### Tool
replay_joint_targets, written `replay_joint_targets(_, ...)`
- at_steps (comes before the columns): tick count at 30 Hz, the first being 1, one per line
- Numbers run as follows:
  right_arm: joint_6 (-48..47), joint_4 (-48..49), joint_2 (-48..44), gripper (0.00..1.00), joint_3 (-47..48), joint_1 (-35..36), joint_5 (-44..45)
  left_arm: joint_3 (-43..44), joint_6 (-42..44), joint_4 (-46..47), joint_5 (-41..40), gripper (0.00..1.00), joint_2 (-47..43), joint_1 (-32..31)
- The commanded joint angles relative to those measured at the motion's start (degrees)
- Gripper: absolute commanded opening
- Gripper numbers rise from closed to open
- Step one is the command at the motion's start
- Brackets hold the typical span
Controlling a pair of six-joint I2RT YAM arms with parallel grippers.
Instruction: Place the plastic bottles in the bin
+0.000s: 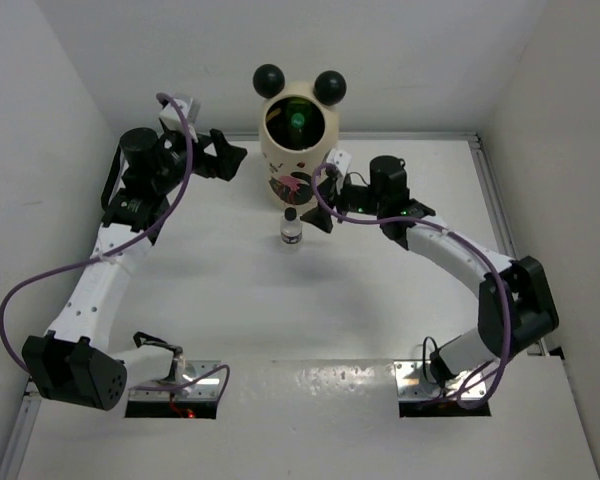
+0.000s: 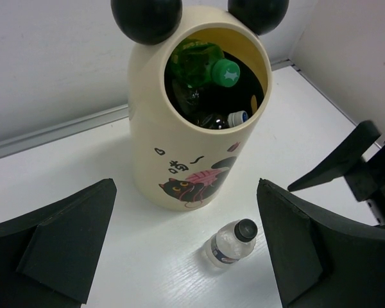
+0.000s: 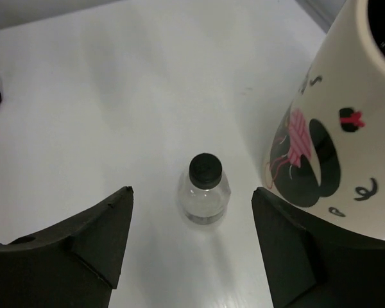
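White table (image 1: 230,300); cream bin (image 1: 280,160) at the middle of its far edge. Left gripper (image 1: 230,155), beside the bin: jaws wide, empty. Right gripper (image 1: 323,198): jaws wide, still short of the upright black-capped bottle (image 3: 204,189) just before the bin, not touching it. Green bottle (image 2: 196,61) lies inside the bin.

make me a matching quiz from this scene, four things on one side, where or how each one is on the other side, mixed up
Things:
1. green bottle
2. black-capped clear bottle
3. left pincer
4. bin

Place or state:
a. standing on the table, in front of the bin
b. open, holding nothing, left of the bin
c. inside the bin
d. cream-coloured, upright

Pairs: 1-c, 2-a, 3-b, 4-d
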Motion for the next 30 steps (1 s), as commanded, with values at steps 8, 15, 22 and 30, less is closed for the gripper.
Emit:
replay_joint_targets(8,0.0,9.0,7.1,0.71,-0.8,3.6,-0.1,2.3,0.8,-0.2,-0.8,0.99,1.6,-0.8)
replay_joint_targets(15,1.0,12.5,12.2,0.71,0.4,4.3,-0.1,2.8,1.3,-1.3,-1.3,0.99,3.2,-0.8)
replay_joint_targets(22,1.4,15.6,17.2,0.57,2.4,4.4,0.4,2.8,1.8,-1.9,-1.8,0.99,3.2,-0.3)
replay_joint_targets(30,2.2,19.3,19.4,0.78,3.4,5.1,2.3,2.8,2.9,-2.5,-2.3,0.99,3.2,-0.3)
